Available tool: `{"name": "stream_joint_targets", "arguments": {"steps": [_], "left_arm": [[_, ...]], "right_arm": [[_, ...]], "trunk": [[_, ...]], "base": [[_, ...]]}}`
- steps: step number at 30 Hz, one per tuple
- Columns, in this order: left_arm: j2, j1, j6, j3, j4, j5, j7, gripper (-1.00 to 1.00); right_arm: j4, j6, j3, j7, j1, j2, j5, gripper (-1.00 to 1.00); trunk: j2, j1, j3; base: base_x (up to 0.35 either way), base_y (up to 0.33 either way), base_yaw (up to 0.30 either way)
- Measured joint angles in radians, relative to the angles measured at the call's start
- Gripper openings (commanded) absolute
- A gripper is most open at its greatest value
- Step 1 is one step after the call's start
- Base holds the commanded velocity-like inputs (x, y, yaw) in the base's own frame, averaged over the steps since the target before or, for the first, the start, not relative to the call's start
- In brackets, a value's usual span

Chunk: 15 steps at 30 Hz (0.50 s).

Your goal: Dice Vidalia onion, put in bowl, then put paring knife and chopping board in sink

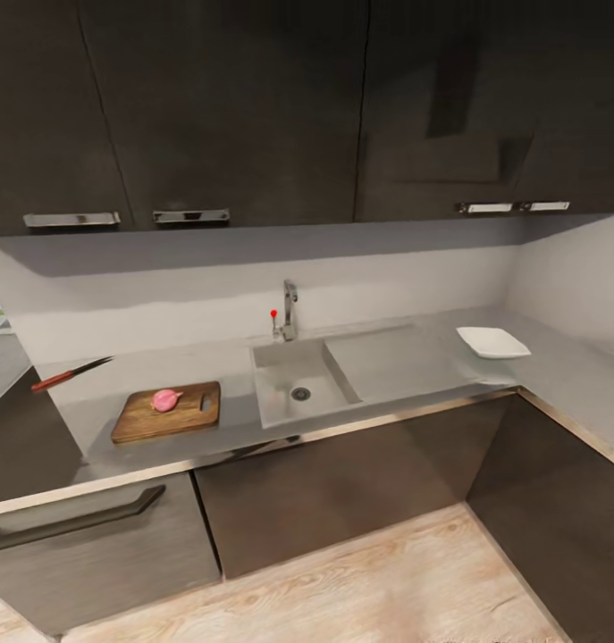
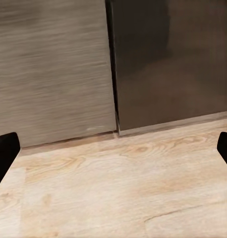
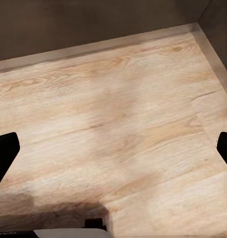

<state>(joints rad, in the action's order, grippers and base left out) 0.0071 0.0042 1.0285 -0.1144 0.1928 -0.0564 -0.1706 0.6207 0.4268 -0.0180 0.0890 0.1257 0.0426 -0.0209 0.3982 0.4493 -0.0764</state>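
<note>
Head view: one pinkish-red round Vidalia onion (image 1: 166, 400) lies on one dark brown wooden chopping board (image 1: 168, 412), lower left on the glossy grey countertop (image 1: 405, 366). One red-handled paring knife (image 1: 71, 374) sits at the left counter edge, seemingly overhanging. One grey steel sink (image 1: 299, 380) is at centre; one white square bowl (image 1: 492, 342) is at right.

Left wrist view: left gripper (image 2: 113, 151) spread wide, holding nothing, above wooden floor (image 2: 123, 188); two fingertips cut off at the frame edges.

Right wrist view: right gripper (image 3: 113, 151) likewise wide apart and unladen.
</note>
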Motion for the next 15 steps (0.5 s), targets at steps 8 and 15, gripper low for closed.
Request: {"name": "stream_joint_targets", "arguments": {"steps": [8,15], "left_arm": [[0.0,0.0,0.0,0.0,0.0,0.0,0.0,1.0],[0.0,0.0,0.0,0.0,0.0,-0.001,0.0,1.0]], "right_arm": [[-0.002,0.0,0.0,0.0,0.0,0.0,0.0,1.0],[-0.002,0.0,0.0,0.0,0.0,0.0,-0.001,1.0]], "trunk": [[0.0,0.0,0.009],[0.0,0.0,0.017]], "base": [[0.0,0.0,-0.189],[0.0,0.0,-0.198]]}}
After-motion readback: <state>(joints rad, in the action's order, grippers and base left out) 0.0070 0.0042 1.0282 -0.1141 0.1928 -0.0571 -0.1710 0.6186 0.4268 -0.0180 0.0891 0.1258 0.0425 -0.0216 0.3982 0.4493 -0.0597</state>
